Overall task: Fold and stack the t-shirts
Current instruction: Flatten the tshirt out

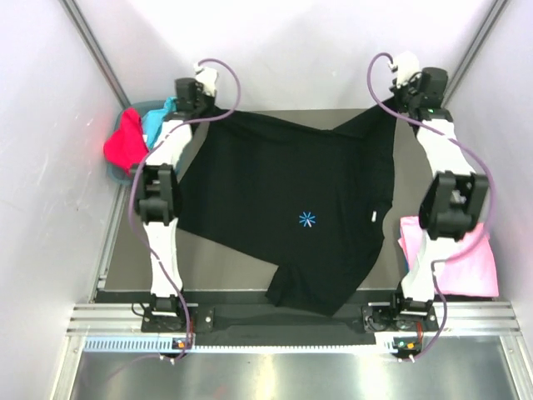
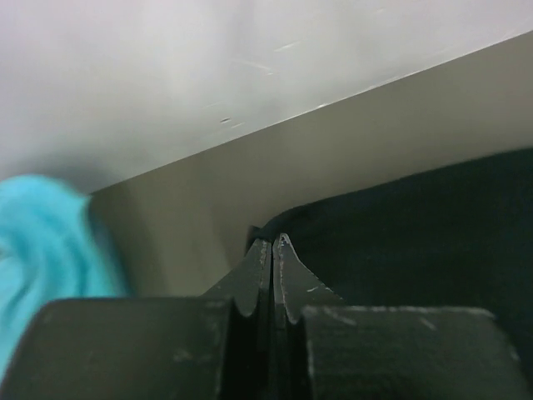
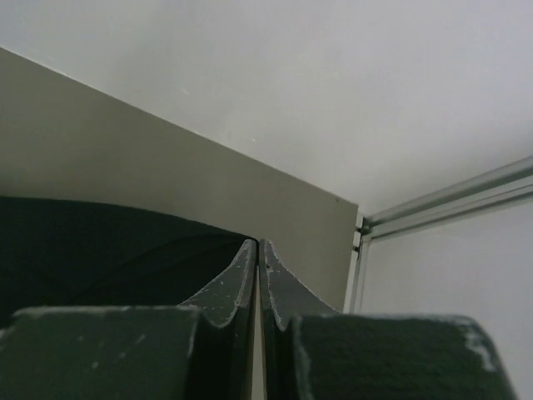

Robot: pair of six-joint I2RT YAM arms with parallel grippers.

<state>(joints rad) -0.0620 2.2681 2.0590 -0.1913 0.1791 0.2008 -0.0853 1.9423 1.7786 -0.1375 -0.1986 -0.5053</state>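
From above, the black tee [image 1: 283, 208] lay spread over the tabletop [image 1: 216, 267]. Its far corners were pinched by the left gripper [image 1: 200, 104] at 11 o'clock and the right gripper [image 1: 400, 100] at 1. A pink tee [image 1: 466, 258] sat at 4 o'clock, seemingly folded. A red tee [image 1: 125, 142] and a turquoise tee [image 1: 158, 121] were heaped at 10.

Left wrist: jaws clamped on black cloth.

Right wrist: likewise.

One tee looked done; three remained.

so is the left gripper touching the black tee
Touching. The left wrist view shows the left gripper shut, with the edge of the black tee pinched at its tips; the top view shows that corner stretched to it.
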